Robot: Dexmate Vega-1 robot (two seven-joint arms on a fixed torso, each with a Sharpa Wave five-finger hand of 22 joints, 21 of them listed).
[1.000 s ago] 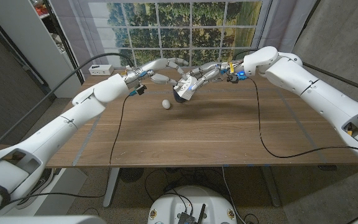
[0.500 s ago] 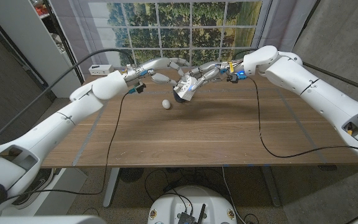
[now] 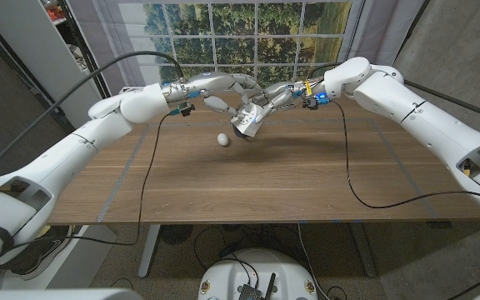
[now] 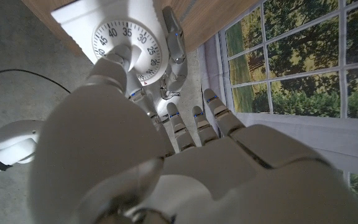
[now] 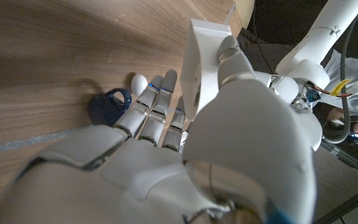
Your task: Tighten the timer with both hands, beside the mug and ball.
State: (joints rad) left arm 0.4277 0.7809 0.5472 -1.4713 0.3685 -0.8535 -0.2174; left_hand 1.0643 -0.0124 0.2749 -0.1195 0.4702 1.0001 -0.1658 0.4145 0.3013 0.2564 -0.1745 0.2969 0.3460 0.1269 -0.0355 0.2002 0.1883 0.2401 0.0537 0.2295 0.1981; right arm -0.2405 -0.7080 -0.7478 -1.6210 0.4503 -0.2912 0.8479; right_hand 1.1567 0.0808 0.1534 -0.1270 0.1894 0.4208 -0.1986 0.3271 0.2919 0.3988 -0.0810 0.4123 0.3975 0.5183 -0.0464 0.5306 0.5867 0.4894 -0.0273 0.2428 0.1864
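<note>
The white timer [image 3: 249,122] hangs in the air over the table's far middle, tilted. My right hand [image 3: 275,97] grips its box from behind; in the right wrist view the thumb presses the timer's white side, the fingers stretched out beside it. My left hand [image 3: 223,90] reaches in from the other side. In the left wrist view its fingertips [image 4: 118,62] pinch the knob on the numbered dial [image 4: 129,43]. Right under the timer stands a dark blue mug [image 5: 109,106], mostly hidden in the head view. The small white ball [image 3: 222,140] lies on the table beside it.
The wooden table [image 3: 307,183] stretches toward me. A black cable [image 3: 348,167] from my right arm trails across its right half, and another [image 3: 144,192] hangs from my left arm. A window [image 3: 248,33] stands behind the table.
My left arm has swung up and back, its elbow higher, while the hand stays at the timer's dial. The right hand and timer have hardly moved.
</note>
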